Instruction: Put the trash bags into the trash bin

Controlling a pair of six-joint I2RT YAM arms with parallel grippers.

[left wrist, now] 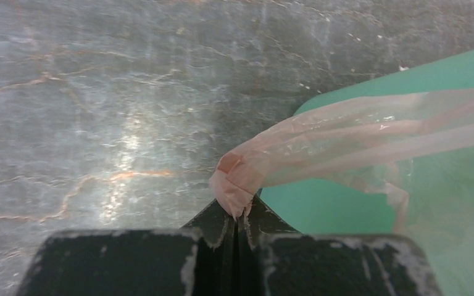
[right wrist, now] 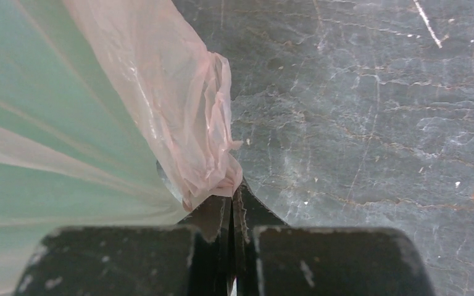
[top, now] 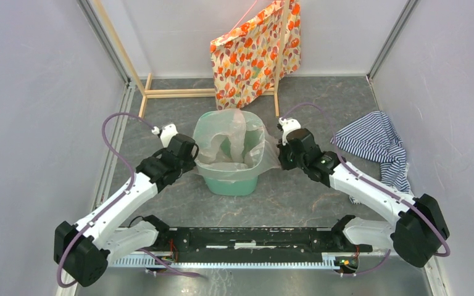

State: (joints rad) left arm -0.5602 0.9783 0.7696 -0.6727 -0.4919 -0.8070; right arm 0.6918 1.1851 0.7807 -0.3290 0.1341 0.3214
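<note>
On grey marbled table (top: 311, 200), between both arms | thin translucent pinkish plastic trash bag (top: 233, 139) sits inside mint-green plastic trash bin (top: 231, 184), edges draped over rim | left gripper (left wrist: 239, 214): jaws closed on bunched bag edge | right gripper (right wrist: 231, 198): jaws closed on opposite bunched edge | handling, judged: very light, limp, slippery, tear-prone; hold gathered folds, not single film.

The trash bin (top: 229, 184), a mint-green plastic wastebasket with a rounded-square rim and smooth tapering walls, stands upright near the middle of the grey table (top: 284, 198). A thin, translucent pinkish trash bag (top: 233, 143) sits crumpled inside it, its mouth open upward. The bag's left and right edges are drawn taut out over the rim, each bunched into a tight gathered corner.
</note>
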